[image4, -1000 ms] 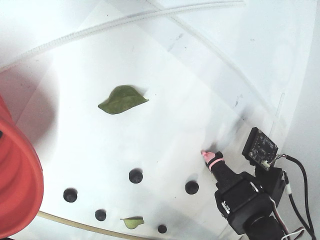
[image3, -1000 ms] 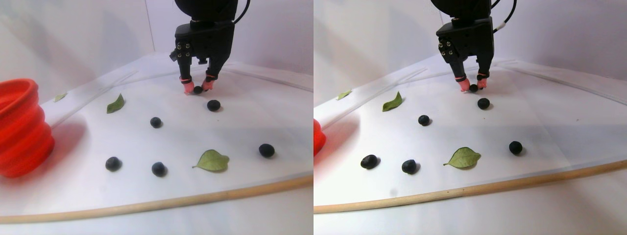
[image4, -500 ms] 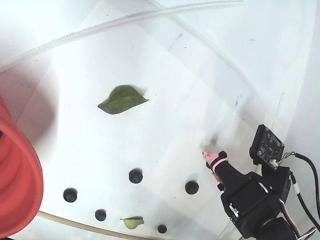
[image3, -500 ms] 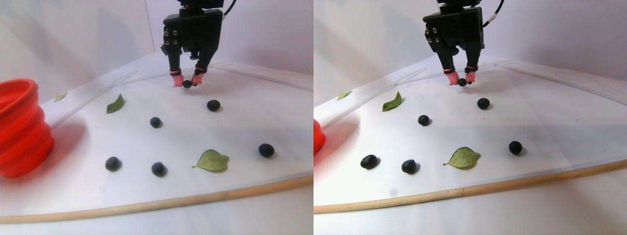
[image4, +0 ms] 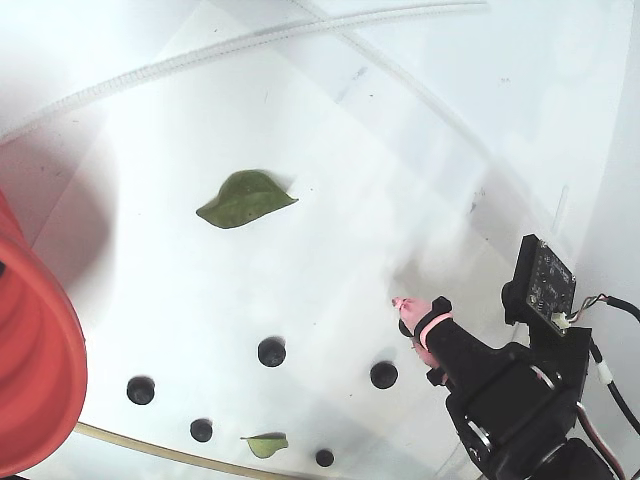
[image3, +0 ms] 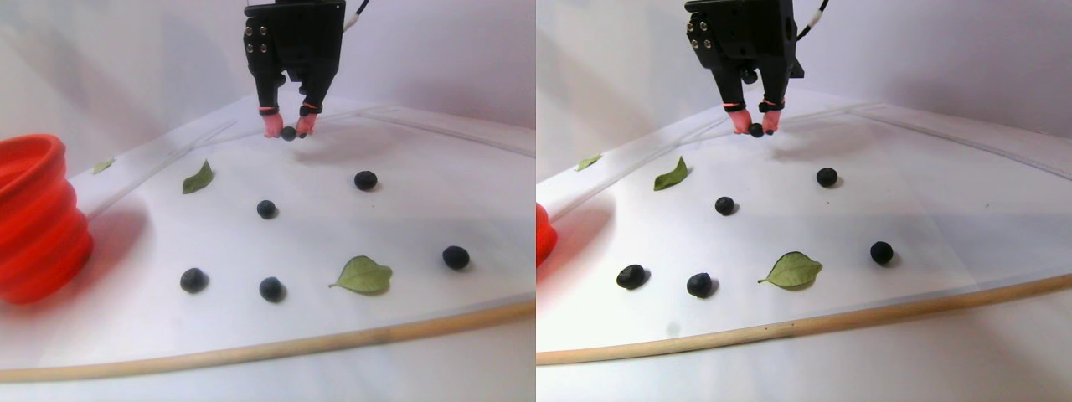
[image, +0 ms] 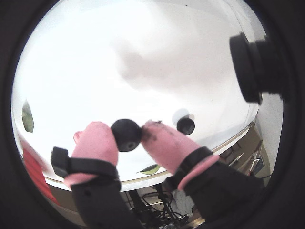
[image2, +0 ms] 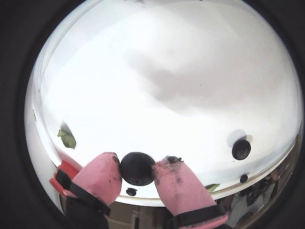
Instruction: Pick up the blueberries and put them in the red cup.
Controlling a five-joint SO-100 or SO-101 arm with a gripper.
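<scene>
1. The gripper (image3: 289, 132) pinches one blueberry (image2: 137, 168) above the white mat.
2. The red cup (image3: 33, 218) stands at the left edge.
3. The round berry may slip from the pink fingertips (image: 97, 140) in transit.

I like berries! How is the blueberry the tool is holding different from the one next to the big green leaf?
The held blueberry is pinched between the pink fingertips of the tool, up off the white mat; the blueberry beside the leaf lies loose on the mat. The held one is far from the leaf, towards the back; the other is close to the front edge. Both are small, round and dark blue.
</scene>
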